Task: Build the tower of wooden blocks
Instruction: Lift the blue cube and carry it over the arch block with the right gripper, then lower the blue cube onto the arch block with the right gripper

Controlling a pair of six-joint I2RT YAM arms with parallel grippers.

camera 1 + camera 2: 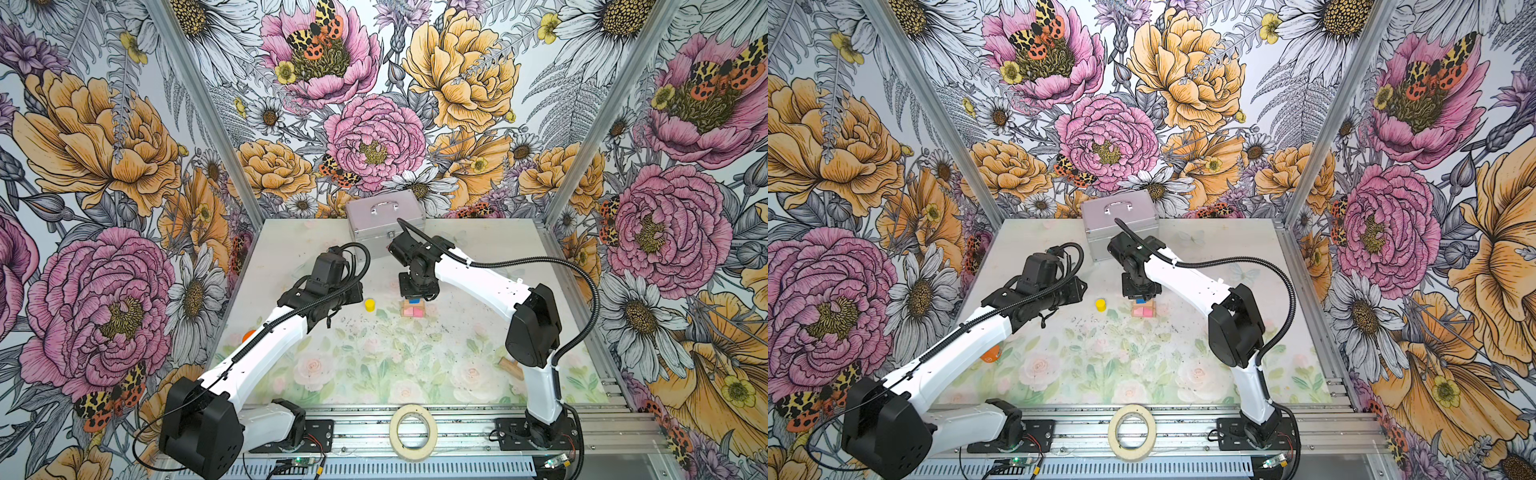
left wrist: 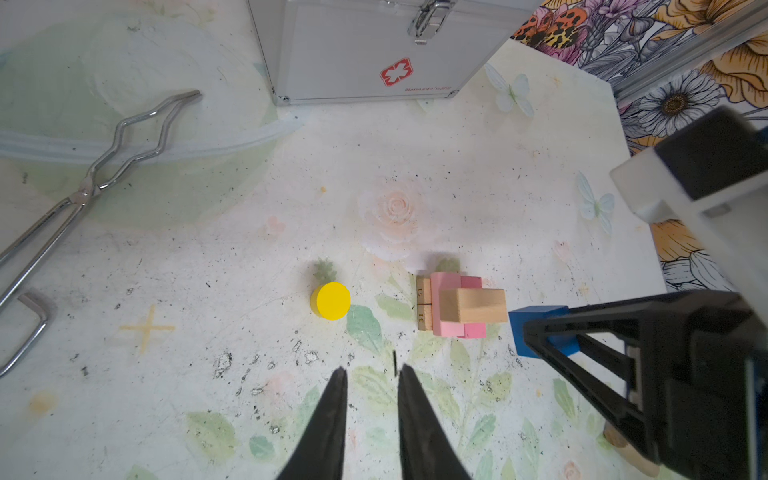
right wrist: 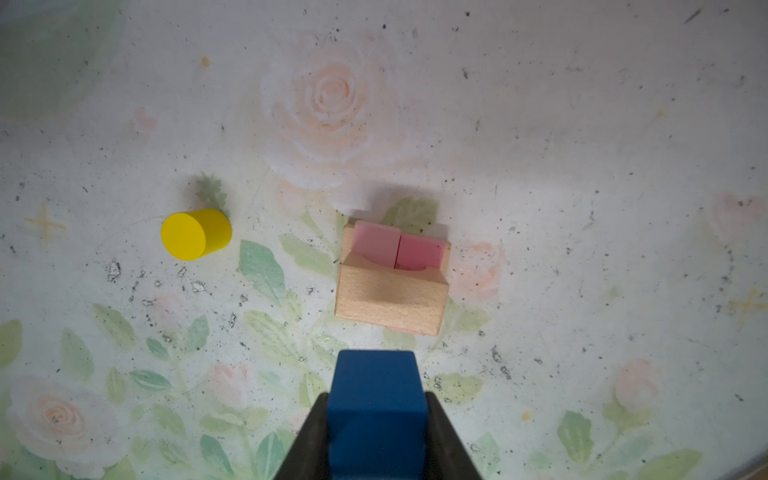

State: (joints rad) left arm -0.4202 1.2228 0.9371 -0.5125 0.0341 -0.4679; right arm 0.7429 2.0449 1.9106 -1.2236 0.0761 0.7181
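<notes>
My wood block tower sits mid-desk, in front of the silver case. It has tan bricks at the bottom, two smooth pink bricks side by side on them, and a pale, grainy notched block across the top. My right claw is clenched on the matte blue block, close over the stack. The yellow cylinder stands upright on the desk, on the left arm's side of the tower. My left claw hangs nearby, tips slightly apart and empty. The desk is a pale rose-and-leaf print, scuffed with dark specks. Bold floral wallpaper covers the walls.
</notes>
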